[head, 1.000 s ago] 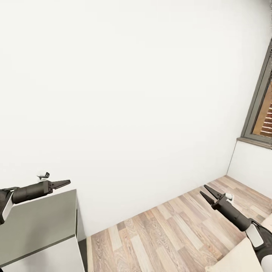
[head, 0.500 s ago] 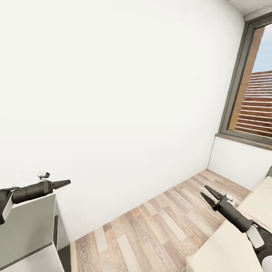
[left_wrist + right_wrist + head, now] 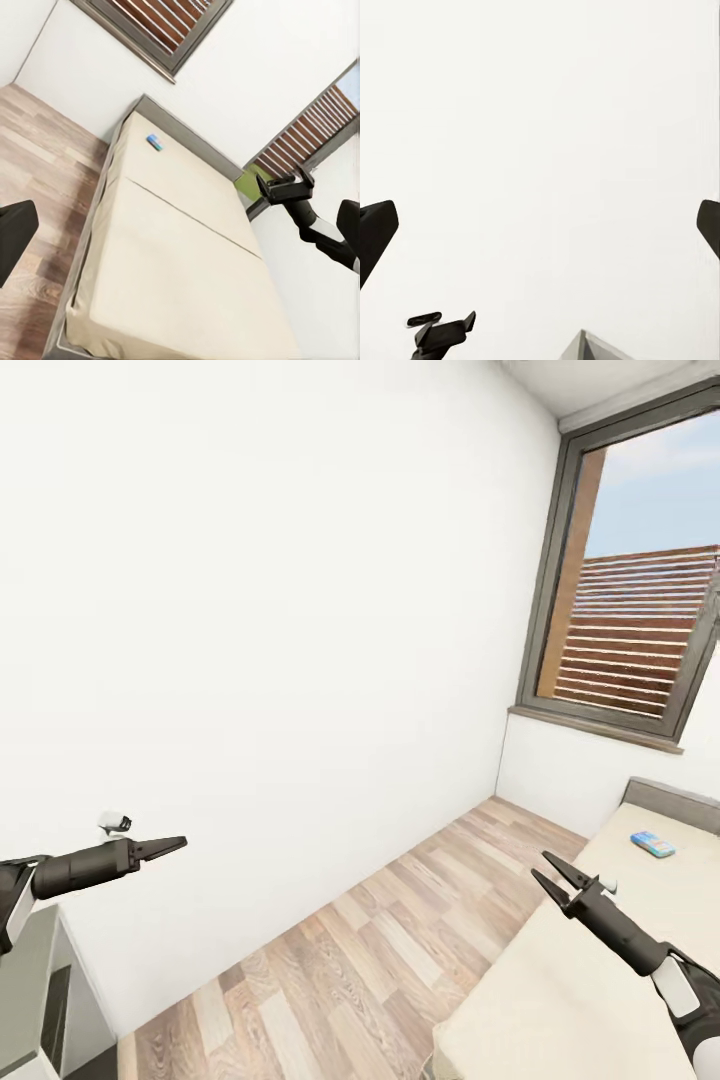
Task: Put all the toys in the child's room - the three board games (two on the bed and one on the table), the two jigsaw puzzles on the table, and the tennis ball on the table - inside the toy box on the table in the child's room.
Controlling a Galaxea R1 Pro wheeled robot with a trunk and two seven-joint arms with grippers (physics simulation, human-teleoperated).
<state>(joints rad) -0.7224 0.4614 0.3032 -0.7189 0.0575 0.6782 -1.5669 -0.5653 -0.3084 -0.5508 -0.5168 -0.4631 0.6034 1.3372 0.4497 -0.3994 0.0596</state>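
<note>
1. My left pincer (image 3: pixel 172 846): held out level in front of the white wall (image 3: pixel 280 610), tips spread wide apart, holding nothing.
2. My right pincer (image 3: pixel 546 866): tips spread apart, empty, raised over the near part of the bed (image 3: pixel 560 970).
3. Bed: beige mattress on a grey frame, lying under and beyond my right pincer, low grey headboard (image 3: pixel 672 798) at its far end.
4. Small blue board game (image 3: pixel 653 844): flat on the mattress beyond my right pincer, near the headboard; seen also from the left wrist (image 3: pixel 154 142).
5. Worktop (image 3: pixel 22 985): a grey corner, below my left arm.
6. Wood-plank floor (image 3: pixel 350 950): between my two pincers.
7. Dark-framed window (image 3: pixel 630 610): beyond the headboard, above my right pincer.
</note>
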